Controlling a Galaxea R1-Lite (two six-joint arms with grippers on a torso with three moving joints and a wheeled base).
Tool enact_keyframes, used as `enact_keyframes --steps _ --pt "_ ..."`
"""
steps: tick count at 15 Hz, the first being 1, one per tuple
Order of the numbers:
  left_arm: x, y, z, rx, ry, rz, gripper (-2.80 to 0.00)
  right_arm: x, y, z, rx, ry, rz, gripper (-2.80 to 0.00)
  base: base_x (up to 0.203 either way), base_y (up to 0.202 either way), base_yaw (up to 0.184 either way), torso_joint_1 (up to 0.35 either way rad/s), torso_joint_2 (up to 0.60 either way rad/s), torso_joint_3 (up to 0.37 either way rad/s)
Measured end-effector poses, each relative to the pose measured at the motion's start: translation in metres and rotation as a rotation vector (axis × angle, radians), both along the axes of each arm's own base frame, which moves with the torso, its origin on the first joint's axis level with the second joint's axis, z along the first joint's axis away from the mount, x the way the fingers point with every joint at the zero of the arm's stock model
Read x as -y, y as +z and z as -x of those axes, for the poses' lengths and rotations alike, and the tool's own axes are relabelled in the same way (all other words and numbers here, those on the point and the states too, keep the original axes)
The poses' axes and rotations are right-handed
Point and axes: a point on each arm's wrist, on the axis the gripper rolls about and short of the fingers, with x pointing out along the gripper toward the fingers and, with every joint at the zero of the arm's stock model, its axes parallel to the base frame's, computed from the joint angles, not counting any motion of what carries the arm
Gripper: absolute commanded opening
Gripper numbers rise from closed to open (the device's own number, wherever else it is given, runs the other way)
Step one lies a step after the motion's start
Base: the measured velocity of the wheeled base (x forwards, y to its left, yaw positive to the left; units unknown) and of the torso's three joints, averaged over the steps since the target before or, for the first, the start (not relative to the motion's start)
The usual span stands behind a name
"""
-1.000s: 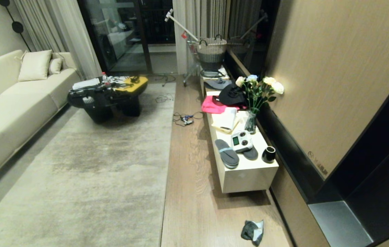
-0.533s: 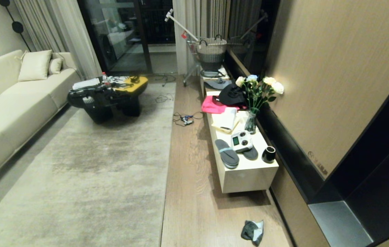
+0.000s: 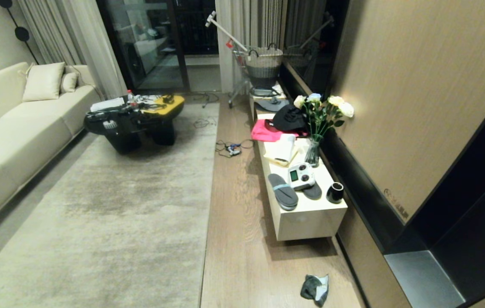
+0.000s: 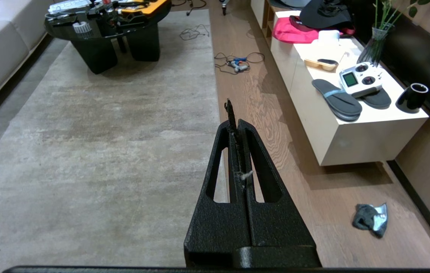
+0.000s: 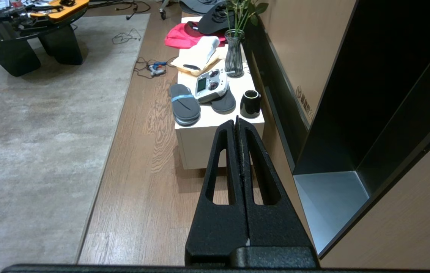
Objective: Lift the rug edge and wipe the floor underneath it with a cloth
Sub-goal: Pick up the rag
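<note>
Cloth (image 3: 315,289) (fluffy, crumpled) on grained floor (image 3: 242,239), flat rug edge (image 3: 208,201), both end effectors (image 4: 233,125) (image 5: 237,127) closed, empty

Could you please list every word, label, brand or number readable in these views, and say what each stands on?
None can be read for certain.
Dark printed mark with a round logo, low on the tan wall panel: too blurred to read.
Small screen of the white remote controller on the low white cabinet: greenish, no legible figures.
Nothing else here shows legible lettering.
</note>
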Motion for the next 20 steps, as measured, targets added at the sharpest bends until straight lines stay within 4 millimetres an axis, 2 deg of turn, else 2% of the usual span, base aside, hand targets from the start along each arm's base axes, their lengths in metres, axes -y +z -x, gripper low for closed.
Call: enact_keyframes --steps 6,20 --pt "0.0 0.0 0.0 0.0 0.0 0.0 -2.8 0.0 -0.0001 0.0 -0.001 0.0 -0.004 -2.8 0.0 0.0 0.0 -0.006 0.0 0.007" --pt "0.0 0.0001 0.0 0.001 0.0 0.0 -2.8 0.0001 -0.0003 0.0 -0.003 -0.001 -0.021 -2.8 0.0 0.0 0.0 -0.127 0.32 0.177"
